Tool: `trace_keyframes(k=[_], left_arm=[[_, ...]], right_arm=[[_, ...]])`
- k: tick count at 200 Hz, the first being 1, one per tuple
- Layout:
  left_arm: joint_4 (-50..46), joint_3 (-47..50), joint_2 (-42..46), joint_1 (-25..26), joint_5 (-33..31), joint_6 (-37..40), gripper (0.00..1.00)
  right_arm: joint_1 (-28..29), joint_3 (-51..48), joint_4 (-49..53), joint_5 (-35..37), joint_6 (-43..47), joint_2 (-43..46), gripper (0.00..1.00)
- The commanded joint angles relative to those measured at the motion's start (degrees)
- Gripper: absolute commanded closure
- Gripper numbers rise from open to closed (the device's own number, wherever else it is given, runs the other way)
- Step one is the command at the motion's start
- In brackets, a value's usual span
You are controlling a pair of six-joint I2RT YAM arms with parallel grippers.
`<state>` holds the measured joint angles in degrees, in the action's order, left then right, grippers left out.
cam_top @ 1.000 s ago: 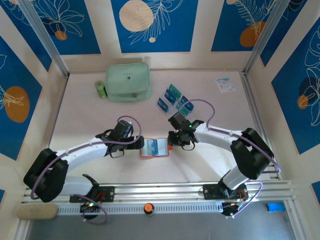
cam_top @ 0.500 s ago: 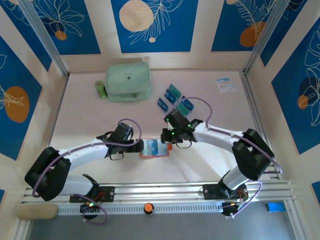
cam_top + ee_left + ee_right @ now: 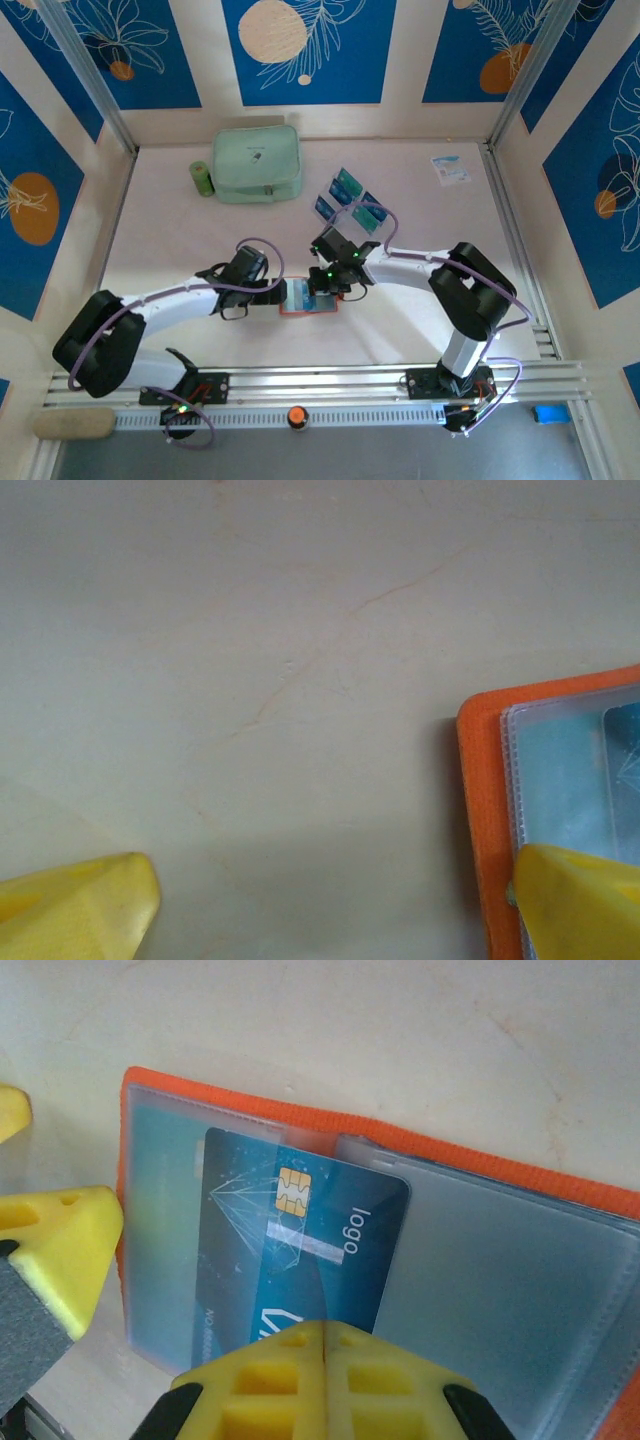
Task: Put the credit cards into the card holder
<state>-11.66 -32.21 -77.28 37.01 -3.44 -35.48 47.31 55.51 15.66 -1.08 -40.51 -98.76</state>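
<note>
Evidently the task is in its early part: one teal-blue plastic credit card (image 3: pixel 300 1240) with a gold chip lies partly tucked in a clear sleeve of the open, soft orange folding card holder (image 3: pixel 560 1185). It sits directly ahead of the right gripper (image 3: pixel 325 1335), whose yellow jaws are pressed together against the card's near edge, clamping nothing. The card looks not fully seated, and several more teal cards (image 3: pixel 350 195) stand beyond that gripper, well apart from it. The left gripper (image 3: pixel 330 900) is spread wide, one yellow fingertip (image 3: pixel 580 900) resting on the holder's edge, seemingly pinning it. Since a second ago, the right gripper has moved from beside the holder to over it and closed; the left has barely shifted.
</note>
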Motion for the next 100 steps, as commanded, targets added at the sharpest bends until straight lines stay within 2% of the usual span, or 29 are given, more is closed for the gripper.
trace_keyframes(k=[1,100], left_arm=[[-1.86,0.03,-2.7,0.27,-0.68,0.48,0.05],[-2.7,-0.71,-4.11,0.51,-0.78,0.83,0.06]], right_arm=[[0.4,1.24,0.32,-0.31,0.96,-1.03,1.0],[2.85,4.48,-0.28,-1.99,-0.42,-6.43,1.0]])
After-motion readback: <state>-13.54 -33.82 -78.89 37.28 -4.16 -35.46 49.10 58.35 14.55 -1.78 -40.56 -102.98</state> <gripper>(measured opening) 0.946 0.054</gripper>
